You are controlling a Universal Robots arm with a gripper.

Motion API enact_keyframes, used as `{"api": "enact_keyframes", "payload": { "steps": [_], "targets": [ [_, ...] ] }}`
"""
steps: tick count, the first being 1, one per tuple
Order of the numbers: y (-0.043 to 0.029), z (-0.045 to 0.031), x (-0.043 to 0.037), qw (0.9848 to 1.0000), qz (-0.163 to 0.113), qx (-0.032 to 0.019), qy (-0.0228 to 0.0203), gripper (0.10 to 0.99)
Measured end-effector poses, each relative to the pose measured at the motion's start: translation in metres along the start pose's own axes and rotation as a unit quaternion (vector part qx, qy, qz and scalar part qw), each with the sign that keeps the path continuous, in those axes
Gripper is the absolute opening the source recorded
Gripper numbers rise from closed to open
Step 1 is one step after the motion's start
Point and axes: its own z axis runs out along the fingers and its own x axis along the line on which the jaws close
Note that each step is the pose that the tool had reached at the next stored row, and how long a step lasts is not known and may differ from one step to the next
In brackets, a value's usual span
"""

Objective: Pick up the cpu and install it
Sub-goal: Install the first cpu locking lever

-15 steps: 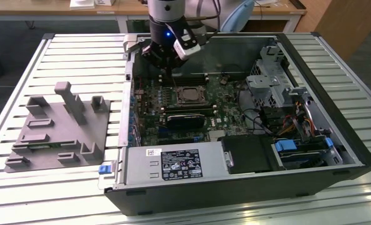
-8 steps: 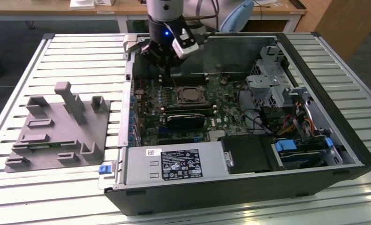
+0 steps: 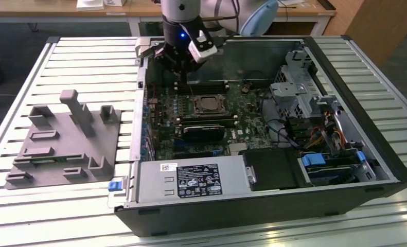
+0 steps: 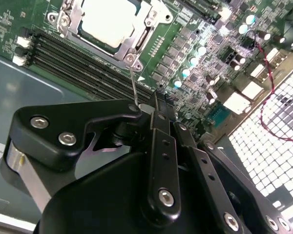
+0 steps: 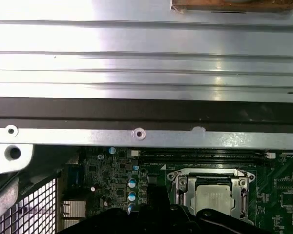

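Note:
The cpu [image 3: 207, 104] lies flat in the metal-framed socket [image 3: 207, 96] of the green board inside the open computer case. Both wrist views show its dull silver top, cpu [image 4: 110, 22] and cpu [image 5: 214, 199], with the socket frame [image 5: 181, 184] around it. My gripper [image 3: 182, 85] hangs over the board just beyond the socket, toward the case's far wall, with its black fingers drawn together. In the second wrist view a thin wire lever [image 4: 133, 85] rises from the socket's corner to the gripper [image 4: 158, 100]. Whether it is clamped I cannot tell.
A grey block-studded tray [image 3: 59, 139] lies on the slatted table at the exterior view's left. Inside the case stand memory slots [image 4: 83, 66], a power supply [image 3: 189, 180] at the front and drive cages [image 3: 303, 85] with cables on the right. The case wall [image 5: 146, 109] is close behind the gripper.

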Motion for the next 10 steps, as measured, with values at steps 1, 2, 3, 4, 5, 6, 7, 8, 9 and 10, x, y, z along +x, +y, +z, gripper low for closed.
{"api": "enact_keyframes", "payload": {
  "steps": [1, 2, 3, 4, 5, 6, 7, 8, 9, 10],
  "targets": [
    [0.0008, 0.0002, 0.0000, 1.0000, 0.000, 0.0000, 0.0000, 0.106],
    [0.0013, 0.0004, 0.0000, 1.0000, 0.000, 0.0000, 0.0000, 0.106],
    [0.0016, 0.0005, -0.0002, 1.0000, 0.000, 0.0000, 0.0000, 0.106],
    [0.0019, 0.0006, -0.0009, 1.0000, 0.000, 0.0000, 0.0000, 0.106],
    [0.0022, 0.0007, -0.0016, 1.0000, 0.000, 0.0000, 0.0000, 0.106],
    [0.0025, 0.0008, -0.0026, 1.0000, 0.000, -0.0001, 0.0000, 0.106],
    [0.0028, 0.0009, -0.0037, 1.0000, 0.000, -0.0001, 0.0001, 0.106],
    [0.0031, 0.0009, -0.0049, 1.0000, 0.000, 0.0000, 0.0001, 0.106],
    [0.0034, 0.0010, -0.0063, 1.0000, 0.000, 0.0000, 0.0001, 0.106],
    [0.0037, 0.0011, -0.0078, 1.0000, 0.000, 0.0000, 0.0002, 0.106]
  ]
}}
